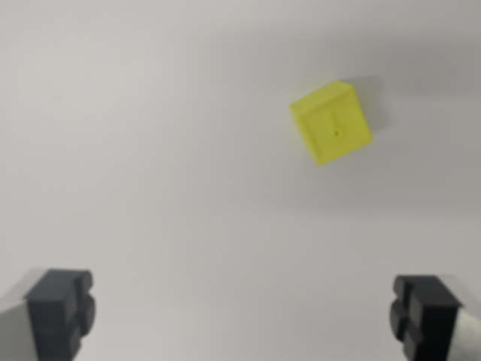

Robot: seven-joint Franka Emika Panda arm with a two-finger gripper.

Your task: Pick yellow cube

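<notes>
A small yellow cube lies on a plain white surface in the upper right of the wrist view, turned at a slight angle, with a tiny hole in its facing side. My gripper hangs open above the surface. Its two dark fingertips show at the bottom corners of the view, far apart, with nothing between them. The cube sits well beyond the fingertips and toward the wrist view's right, nearer the right finger's side.
The white surface fills the whole view. A soft shadow falls behind the cube at the upper right.
</notes>
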